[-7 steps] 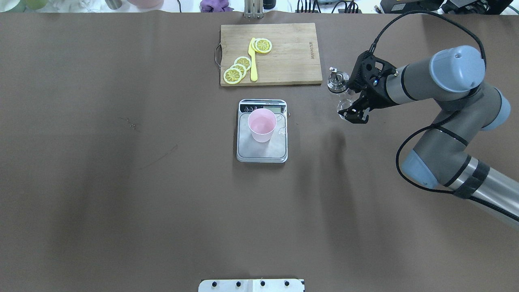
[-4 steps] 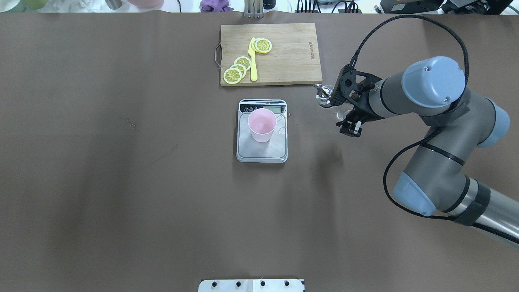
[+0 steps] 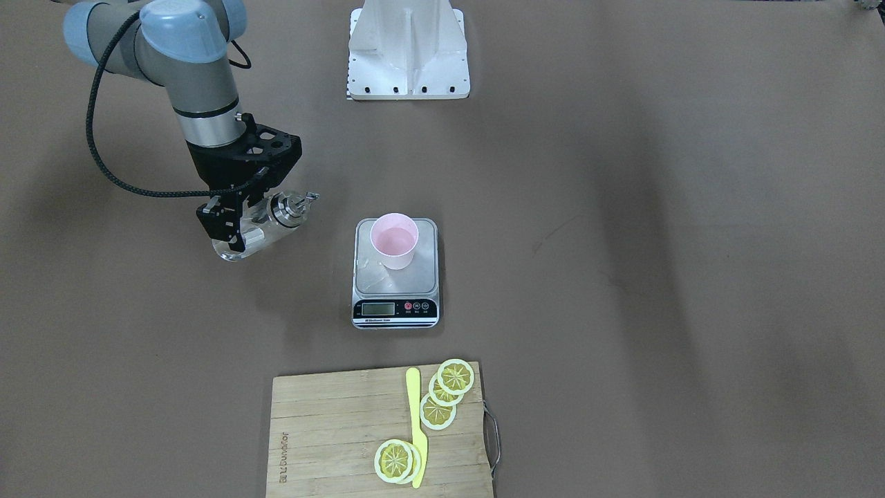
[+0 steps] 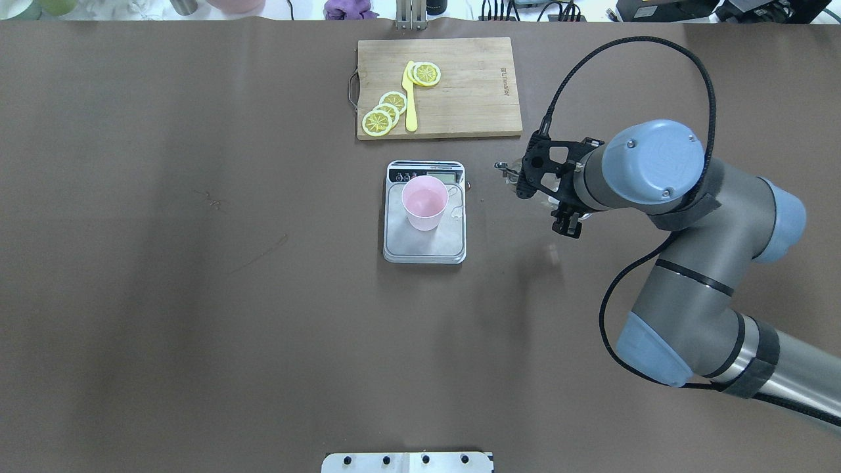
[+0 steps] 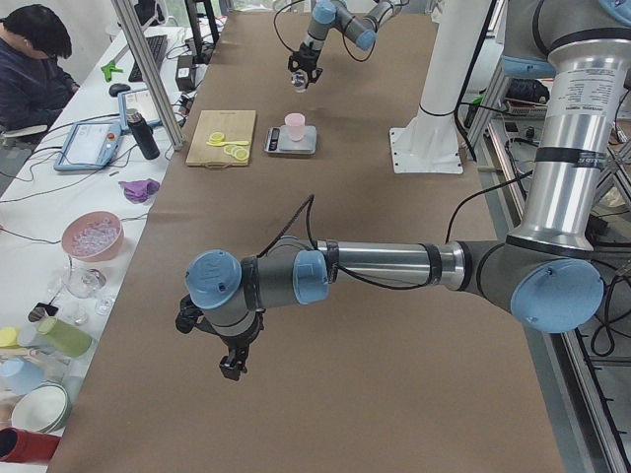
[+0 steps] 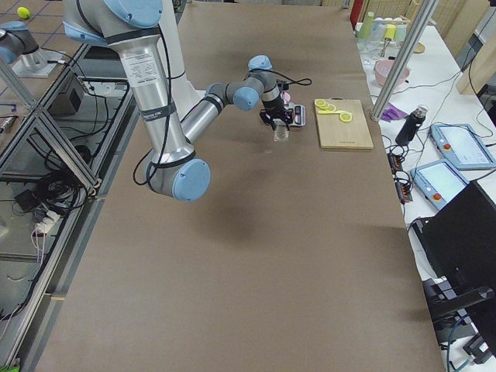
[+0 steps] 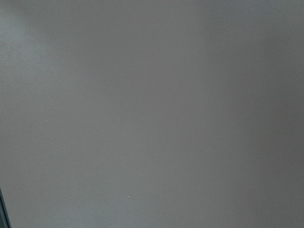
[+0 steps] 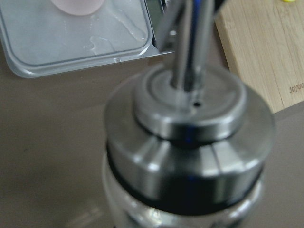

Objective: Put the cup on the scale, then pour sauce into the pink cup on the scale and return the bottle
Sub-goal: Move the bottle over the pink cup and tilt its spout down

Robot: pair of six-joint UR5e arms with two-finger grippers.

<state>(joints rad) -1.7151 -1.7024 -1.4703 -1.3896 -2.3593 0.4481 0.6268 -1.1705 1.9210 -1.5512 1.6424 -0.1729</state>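
Observation:
The pale pink cup (image 4: 425, 200) stands upright on the silver platform of the scale (image 4: 424, 248), also in the front view (image 3: 394, 238). My right gripper (image 3: 238, 232) is shut on the clear glass bottle (image 3: 273, 218) and holds it above the table, tilted, with the metal spout pointing toward the scale. In the overhead view the gripper (image 4: 555, 197) is right of the scale and hides most of the bottle (image 4: 514, 176). The right wrist view shows the metal cap (image 8: 190, 123) close up. My left gripper (image 5: 232, 360) hangs far away; I cannot tell its state.
A wooden cutting board (image 4: 466, 85) with lemon slices and a yellow knife (image 4: 410, 98) lies just beyond the scale. The white robot base (image 3: 408, 48) is on the near side. A thin clear smear lies on the scale platform (image 4: 458, 211).
My right gripper has carried the bottle leftward and nearer to me, closer to the scale, and has tilted its spout toward the cup. The cup and scale have not moved.

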